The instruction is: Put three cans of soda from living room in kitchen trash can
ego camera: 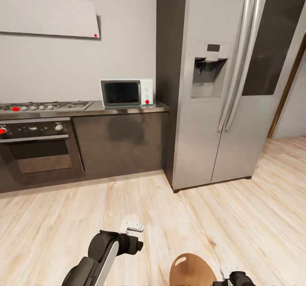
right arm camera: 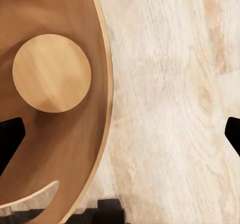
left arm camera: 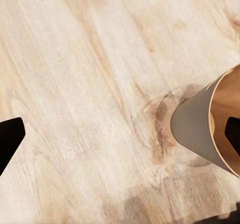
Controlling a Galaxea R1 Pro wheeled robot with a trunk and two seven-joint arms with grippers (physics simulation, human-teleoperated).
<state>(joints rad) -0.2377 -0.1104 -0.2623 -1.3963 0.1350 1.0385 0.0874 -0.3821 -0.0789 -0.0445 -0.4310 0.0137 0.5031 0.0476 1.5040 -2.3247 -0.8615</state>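
Observation:
The tash can stands on the light wood kitchen floor at the bottom of the head view, its tan-brown inside showing. In the left wrist view its pale grey outer wall is beside one fingertip. The right wrist view looks down into the tash can; its round floor is bare. My left gripper hangs open over the floor, just left of the bin. My right gripper is open above the bin's right rim, holding nothing. The cans of soda are out of view.
A steel double-door fridge stands ahead on the right. To its left runs a dark cabinet with a microwave on the counter, then the oven with red knobs and a hob. A doorway opens at far right.

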